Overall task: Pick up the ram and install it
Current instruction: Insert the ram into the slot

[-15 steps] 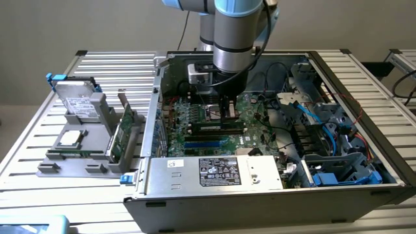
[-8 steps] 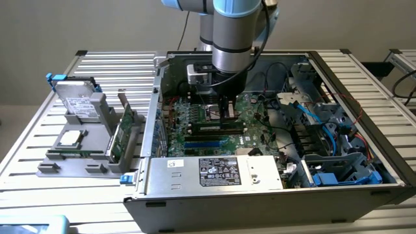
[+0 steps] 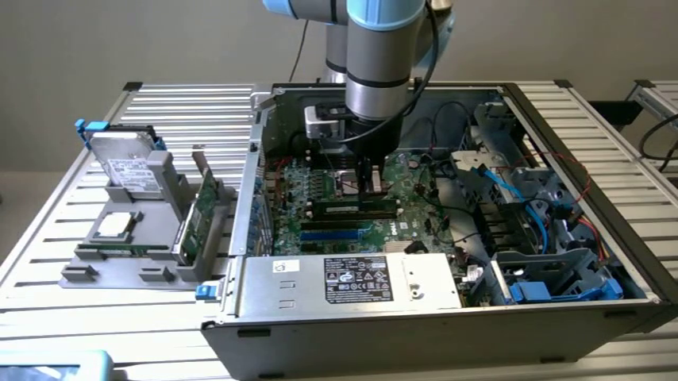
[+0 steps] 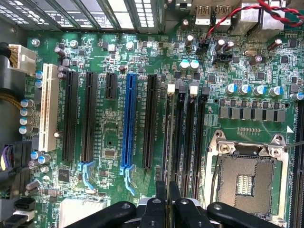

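Gripper [image 4: 168, 190] — pinching ram [image 3: 341, 208] by its top edge | ram along memory slots [image 4: 187, 128] | open board [image 4: 107, 140] around

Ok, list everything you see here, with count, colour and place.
table: one, silver slats, under everything
computer case: one, dark grey, open, on table
motherboard: one, green, inside case
ram: one, dark green, upright in motherboard slot
power supply: one, silver, along case's wall nearest exterior camera
fixture: one, grey, exterior view's left of case
hard drive: one, silver, upright in fixture
CPU chip: one, silver, flat on fixture
expansion card: one, green, upright in fixture
arm: one, silver and blue, reaching into case
gripper: one, black, shut on ram's top edge
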